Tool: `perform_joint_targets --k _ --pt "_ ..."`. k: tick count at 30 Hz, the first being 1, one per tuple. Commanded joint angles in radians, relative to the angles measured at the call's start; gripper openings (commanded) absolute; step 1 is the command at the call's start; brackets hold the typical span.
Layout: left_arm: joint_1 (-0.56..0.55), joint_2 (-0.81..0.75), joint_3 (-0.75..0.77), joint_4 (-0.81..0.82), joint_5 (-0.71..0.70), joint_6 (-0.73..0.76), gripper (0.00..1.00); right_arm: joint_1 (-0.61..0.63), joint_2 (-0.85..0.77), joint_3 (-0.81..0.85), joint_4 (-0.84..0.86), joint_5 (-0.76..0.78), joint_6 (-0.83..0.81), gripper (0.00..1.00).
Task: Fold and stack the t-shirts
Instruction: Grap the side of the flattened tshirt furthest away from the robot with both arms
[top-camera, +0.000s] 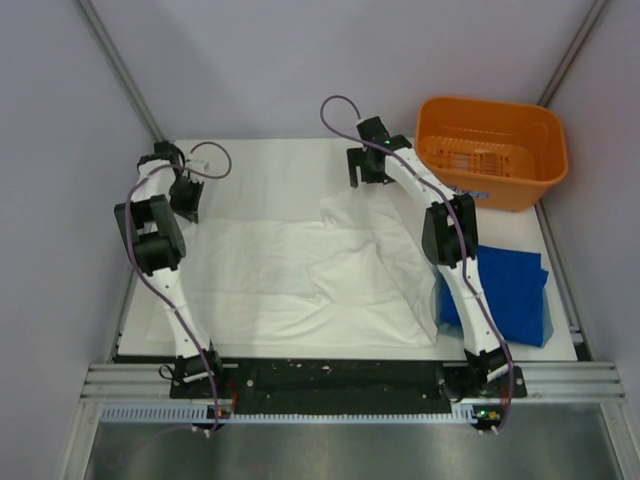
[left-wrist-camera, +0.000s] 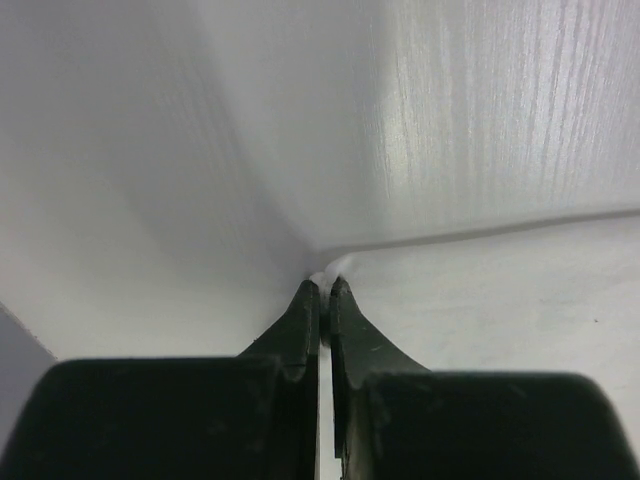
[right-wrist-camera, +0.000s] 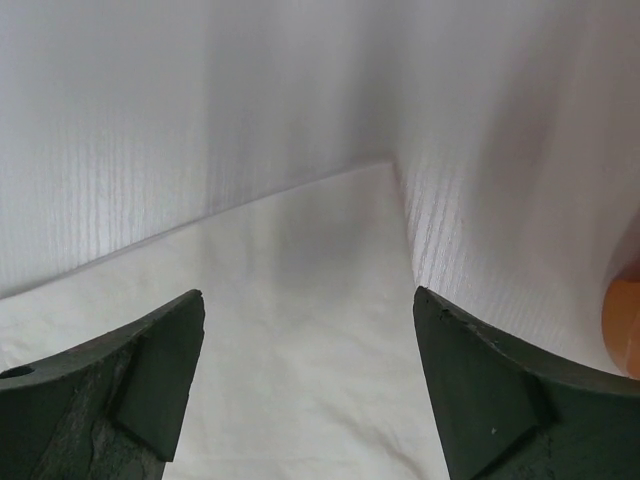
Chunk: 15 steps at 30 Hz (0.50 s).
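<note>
The white t-shirt (top-camera: 300, 270) lies spread and rumpled across the middle of the table, and no print shows on it. My left gripper (top-camera: 187, 200) is at the shirt's far left corner. In the left wrist view it (left-wrist-camera: 326, 285) is shut, with a small tuft of white cloth (left-wrist-camera: 337, 267) pinched at the tips. My right gripper (top-camera: 365, 178) is open and empty above the shirt's far right part. In the right wrist view it (right-wrist-camera: 308, 292) has wide-spread jaws over white cloth (right-wrist-camera: 320, 400). The royal blue t-shirt (top-camera: 510, 290) lies folded at the right, beside the right arm.
An orange plastic basket (top-camera: 490, 150) stands at the back right corner, and its edge shows in the right wrist view (right-wrist-camera: 625, 325). White walls enclose the table at the back and sides. The table's front rail (top-camera: 340, 385) carries both arm bases.
</note>
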Motion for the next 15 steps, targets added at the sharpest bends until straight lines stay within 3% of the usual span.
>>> perform_joint_targets --k 1,6,10,12,15 --pt "0.003 -0.008 -0.012 -0.004 0.040 0.005 0.00 -0.021 0.010 0.018 0.016 0.024 0.027 0.84" --pt "0.003 -0.124 -0.107 0.066 0.088 0.022 0.00 -0.030 0.080 -0.004 0.007 -0.076 0.047 0.84" --pt "0.003 -0.229 -0.188 0.126 0.108 0.057 0.00 -0.030 0.100 -0.013 0.006 -0.178 0.034 0.73" --pt "0.003 -0.276 -0.222 0.148 0.106 0.068 0.00 -0.029 0.100 -0.013 0.006 -0.203 0.021 0.59" --pt "0.003 -0.328 -0.251 0.162 0.109 0.082 0.00 -0.029 0.080 -0.018 0.006 -0.238 0.005 0.22"
